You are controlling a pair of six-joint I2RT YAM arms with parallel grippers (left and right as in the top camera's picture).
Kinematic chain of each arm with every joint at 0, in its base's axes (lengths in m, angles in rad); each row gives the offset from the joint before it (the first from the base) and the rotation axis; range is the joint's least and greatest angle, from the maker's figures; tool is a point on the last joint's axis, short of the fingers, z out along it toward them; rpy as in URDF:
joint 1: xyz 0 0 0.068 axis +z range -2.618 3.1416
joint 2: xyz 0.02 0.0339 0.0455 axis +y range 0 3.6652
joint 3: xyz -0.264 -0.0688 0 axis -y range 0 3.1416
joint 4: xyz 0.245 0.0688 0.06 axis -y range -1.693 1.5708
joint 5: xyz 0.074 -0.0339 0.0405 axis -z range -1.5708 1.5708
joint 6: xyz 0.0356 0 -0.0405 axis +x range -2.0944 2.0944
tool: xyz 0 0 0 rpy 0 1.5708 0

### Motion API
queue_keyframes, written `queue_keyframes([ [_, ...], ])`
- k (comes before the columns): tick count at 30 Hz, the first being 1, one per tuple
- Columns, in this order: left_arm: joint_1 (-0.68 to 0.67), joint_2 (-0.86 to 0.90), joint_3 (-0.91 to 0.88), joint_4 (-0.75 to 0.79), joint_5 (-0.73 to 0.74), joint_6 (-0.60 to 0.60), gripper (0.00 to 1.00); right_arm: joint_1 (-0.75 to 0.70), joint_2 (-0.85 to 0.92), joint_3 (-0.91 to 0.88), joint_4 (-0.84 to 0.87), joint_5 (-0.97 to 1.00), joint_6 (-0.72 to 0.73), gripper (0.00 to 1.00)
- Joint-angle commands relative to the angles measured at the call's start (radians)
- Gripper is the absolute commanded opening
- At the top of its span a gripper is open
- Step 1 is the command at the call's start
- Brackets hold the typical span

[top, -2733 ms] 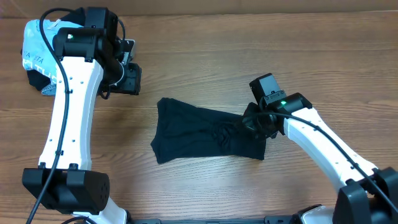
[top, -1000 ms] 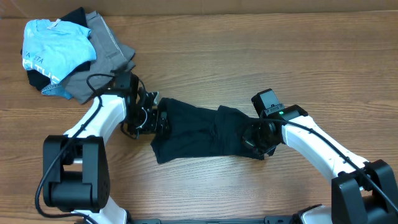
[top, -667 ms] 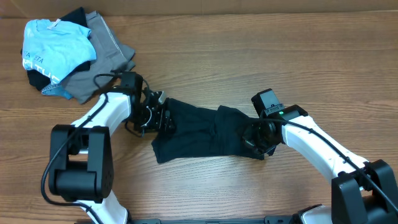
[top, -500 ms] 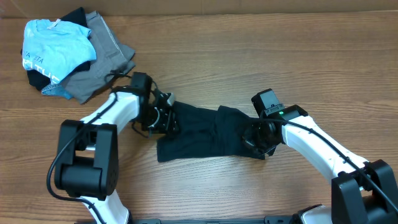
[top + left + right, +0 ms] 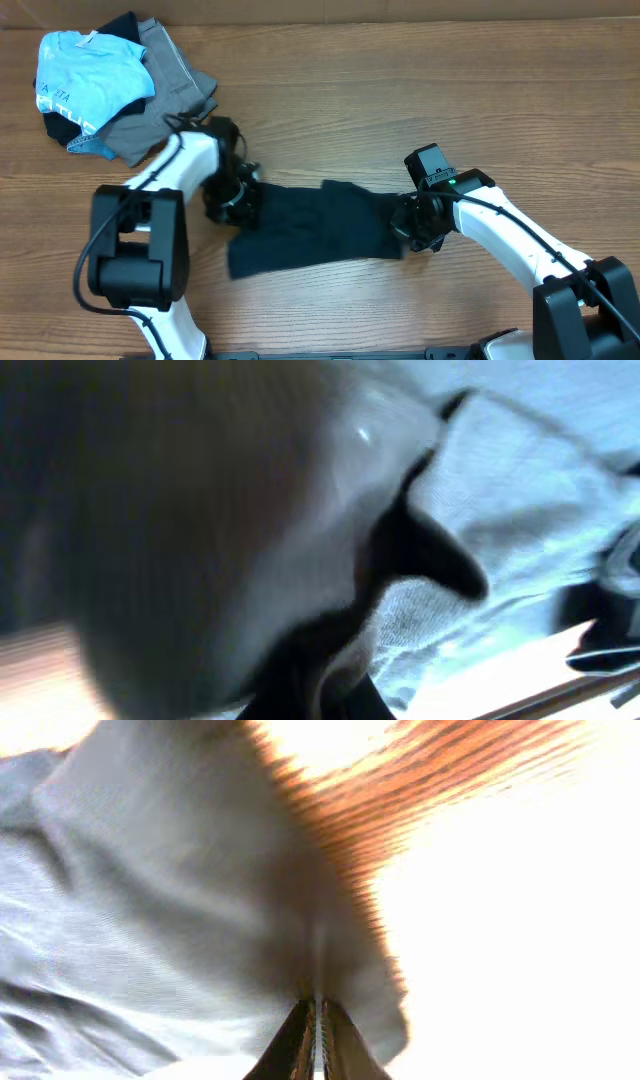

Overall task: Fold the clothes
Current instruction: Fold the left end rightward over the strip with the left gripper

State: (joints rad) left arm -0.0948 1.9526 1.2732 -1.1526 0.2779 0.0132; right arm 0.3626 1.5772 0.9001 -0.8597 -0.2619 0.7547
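The clothes, one black T-shirt (image 5: 315,225), lie bunched in a long strip across the middle of the wooden table (image 5: 400,100). My left gripper (image 5: 240,197) is shut on the strip's left end. Its wrist view is blurred and filled with the shirt's fabric (image 5: 520,510) close up. At the right end my right gripper (image 5: 408,223) is shut on the shirt. In the right wrist view, a fold of the cloth (image 5: 150,920) is pinched in the right gripper (image 5: 318,1025), whose fingers are pressed together. No logo shows.
A pile lies at the table's back left corner, with a light-blue shirt (image 5: 90,80) on top of a grey garment (image 5: 175,90) and a dark piece under them. The left arm (image 5: 175,170) reaches out just below that pile.
My left gripper slid right onto the shirt's left end and shut on it. The shirt has since shifted left and its left end has spread toward the front. The right gripper stayed shut in place.
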Motion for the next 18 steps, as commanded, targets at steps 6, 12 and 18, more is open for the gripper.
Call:
queue_keyframes([
  [6,-0.027,-0.072,0.347,-0.182,-0.127,0.012,0.04,0.0,-0.085,0.025,0.02,-0.02,-0.156,0.09],
  [12,-0.176,-0.069,0.391,-0.207,-0.074,-0.041,0.04,0.001,-0.087,0.025,0.027,-0.019,-0.153,0.1],
  [18,-0.358,-0.068,0.389,-0.188,-0.081,-0.096,0.06,0.0,-0.087,0.025,0.027,-0.008,-0.15,0.14],
])
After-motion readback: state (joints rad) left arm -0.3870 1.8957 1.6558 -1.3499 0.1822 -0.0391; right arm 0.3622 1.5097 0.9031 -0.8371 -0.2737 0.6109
